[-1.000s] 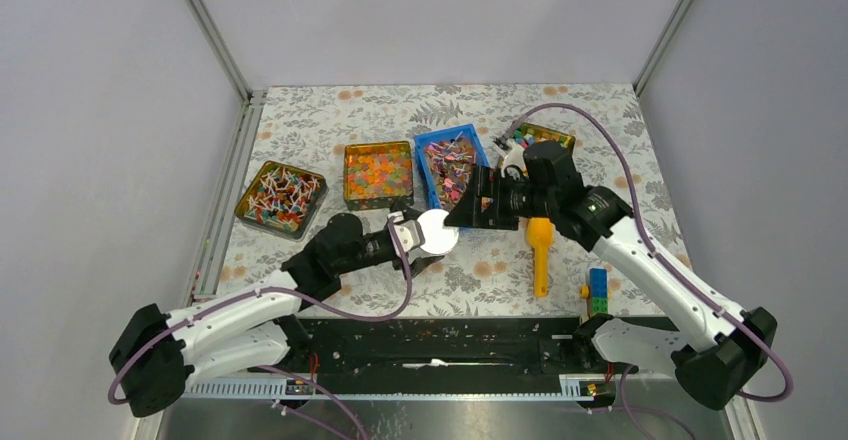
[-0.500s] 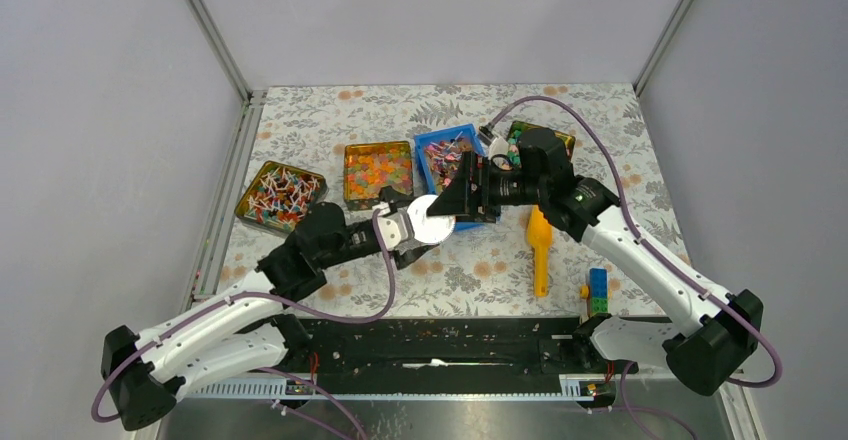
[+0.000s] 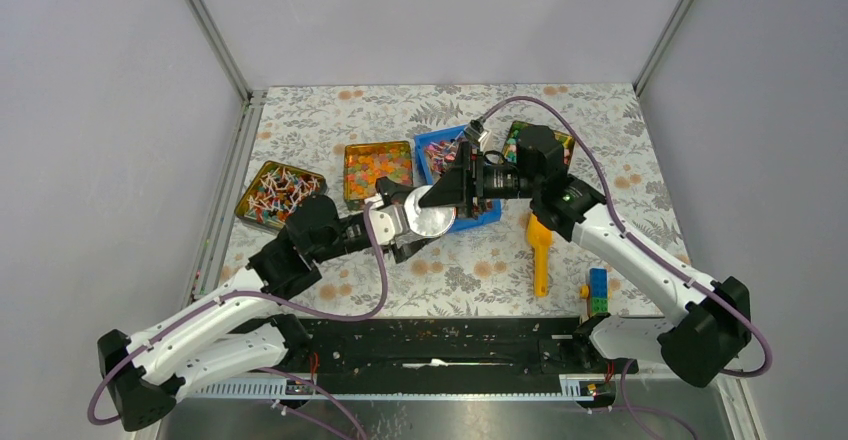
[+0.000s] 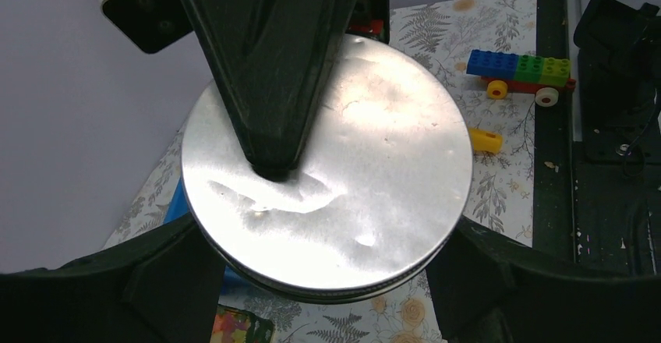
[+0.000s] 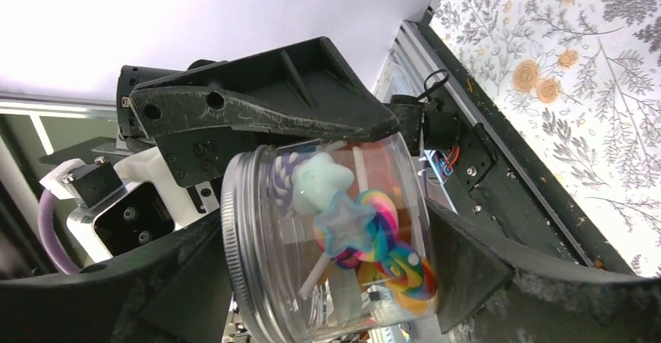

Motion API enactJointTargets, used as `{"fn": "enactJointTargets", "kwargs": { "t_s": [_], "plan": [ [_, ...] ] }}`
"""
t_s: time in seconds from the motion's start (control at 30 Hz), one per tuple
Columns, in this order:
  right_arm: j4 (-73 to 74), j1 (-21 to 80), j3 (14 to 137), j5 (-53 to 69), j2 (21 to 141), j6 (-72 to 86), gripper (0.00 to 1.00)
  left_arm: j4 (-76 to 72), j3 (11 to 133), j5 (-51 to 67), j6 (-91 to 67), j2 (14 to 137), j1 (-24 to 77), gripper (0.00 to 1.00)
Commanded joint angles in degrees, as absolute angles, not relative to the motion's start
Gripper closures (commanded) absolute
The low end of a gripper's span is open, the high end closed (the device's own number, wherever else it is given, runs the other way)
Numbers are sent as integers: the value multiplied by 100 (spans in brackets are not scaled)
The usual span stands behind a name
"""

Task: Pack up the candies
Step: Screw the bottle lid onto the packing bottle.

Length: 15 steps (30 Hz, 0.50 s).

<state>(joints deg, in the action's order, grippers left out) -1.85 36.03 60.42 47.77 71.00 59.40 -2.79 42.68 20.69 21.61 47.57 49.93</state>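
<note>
Only at right wrist: lollipops (image 5: pixel 376 240) inside jar (image 5: pixel 256 284).

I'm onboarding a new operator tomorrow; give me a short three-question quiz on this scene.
1. True or false: the clear jar is empty.
2. The twist-wrapped candies sit in a bin of which colour? A green, B blue, C red.
3. What toy lies beside the yellow scoop?
Key: 1 false, it holds lollipops; 2 B; 3 a block car.
</note>
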Motion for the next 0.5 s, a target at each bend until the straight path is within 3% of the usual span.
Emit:
{"fn": "enactJointTargets", "kwargs": {
  "t_s": [0.0,0.1,0.17,0.27,0.33,0.47],
  "plan": [
    [-814,3717,6115,5166,7235,6324,18,-601,4683,2250,2182,4691,4996,47],
    [-807,3793,6190,5237,7348,6369,29,-564,4710,2234,2161,4698,4996,48],
    [-779,3820,6201,5222,7362,6370,43,-526,4719,2193,2162,4702,5000,48],
    [-817,3818,6146,5223,7382,6402,80,-486,4728,2121,2166,4685,4999,48],
    [-972,3820,6055,5234,7387,6497,99,-475,4722,2094,2171,4679,5000,48],
    [-1173,3817,5964,5269,7400,6613,100,-470,4708,2072,2147,4655,4998,48]
  ]
}}
